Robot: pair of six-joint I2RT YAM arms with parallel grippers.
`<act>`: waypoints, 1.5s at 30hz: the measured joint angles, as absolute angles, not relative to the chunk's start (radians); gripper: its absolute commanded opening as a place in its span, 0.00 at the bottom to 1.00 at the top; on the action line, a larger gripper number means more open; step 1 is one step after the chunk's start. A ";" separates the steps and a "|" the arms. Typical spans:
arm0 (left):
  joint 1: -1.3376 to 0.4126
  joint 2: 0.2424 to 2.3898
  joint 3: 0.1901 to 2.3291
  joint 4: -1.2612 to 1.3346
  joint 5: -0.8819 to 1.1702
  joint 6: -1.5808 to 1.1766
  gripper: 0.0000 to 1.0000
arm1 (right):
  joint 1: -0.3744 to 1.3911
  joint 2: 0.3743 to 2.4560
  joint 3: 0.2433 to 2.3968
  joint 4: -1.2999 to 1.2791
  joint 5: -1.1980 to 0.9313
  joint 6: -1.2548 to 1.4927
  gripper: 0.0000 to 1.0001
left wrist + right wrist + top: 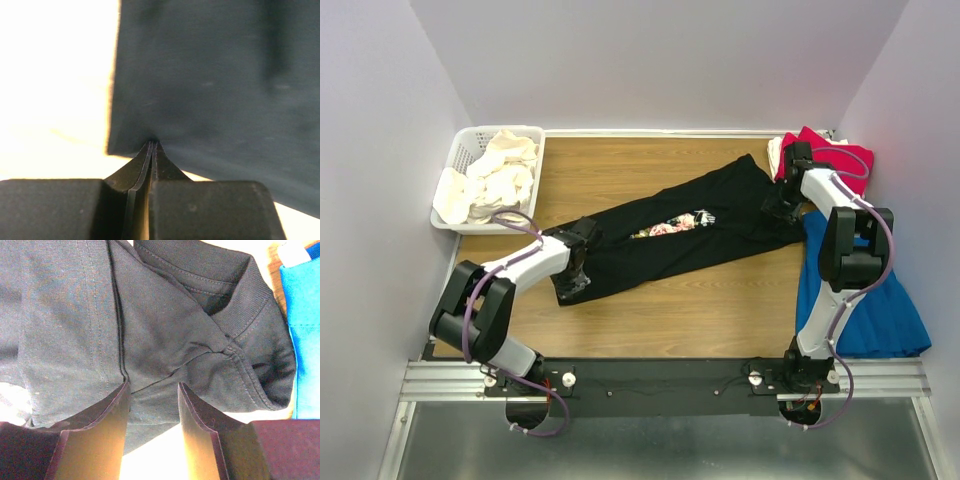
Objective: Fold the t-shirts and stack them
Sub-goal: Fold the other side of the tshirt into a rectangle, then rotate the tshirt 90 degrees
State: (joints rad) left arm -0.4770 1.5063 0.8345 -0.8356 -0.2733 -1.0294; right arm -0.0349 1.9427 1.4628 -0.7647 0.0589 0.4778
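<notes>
Diagonally across the table (700,310) lies one black shirt (720,215), stretched long and narrow from near left to far right, with its one floral print (670,226) showing about midway. The left gripper (572,283) sits at the near-left end, clenched on the hem of the black shirt, its two fingers pressed together with the cloth drawn into their tips. The right gripper (782,208) is at the far-right end, its two fingers parted and set down on the cloth just beside the collar (235,285). One red shirt (835,160) lies folded in the far-right corner, with a bit of cream cloth (775,152) at its left edge. One blue cloth (865,310) is spread along the right edge. One basket (460,150) in the far-left corner holds a heap of cream shirts (500,180); I cannot tell how many
</notes>
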 measured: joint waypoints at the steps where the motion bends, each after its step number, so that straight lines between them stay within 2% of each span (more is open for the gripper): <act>1: -0.477 1.504 0.834 -0.849 -0.280 -1.039 0.09 | -0.035 1.943 1.463 -0.765 0.059 0.478 0.51; 19: -0.498 1.420 1.037 -0.952 -0.357 -1.075 0.08 | -0.033 1.853 1.419 -0.722 -0.077 0.454 0.52; 33: -0.498 1.509 1.102 -0.882 -0.367 -0.968 0.08 | -0.024 1.855 1.272 -0.610 -0.203 0.464 0.49; 36: -0.498 1.522 1.119 -0.869 -0.368 -0.949 0.08 | -0.019 1.863 1.266 -0.585 -0.215 0.472 0.45; 39: -0.498 1.537 1.132 -0.855 -0.371 -0.931 0.08 | -0.014 1.882 1.266 -0.564 -0.223 0.480 0.34; 40: -0.498 1.539 1.132 -0.851 -0.371 -0.928 0.08 | -0.013 1.889 1.266 -0.560 -0.223 0.482 0.26; 42: -0.498 1.541 1.132 -0.847 -0.372 -0.923 0.08 | -0.012 1.901 1.266 -0.555 -0.224 0.489 0.17; 43: -0.498 1.541 1.132 -0.846 -0.373 -0.921 0.08 | -0.012 1.905 1.266 -0.553 -0.224 0.493 0.08; 45: -0.498 1.541 1.132 -0.843 -0.374 -0.917 0.08 | -0.011 1.906 1.266 -0.551 -0.225 0.498 0.01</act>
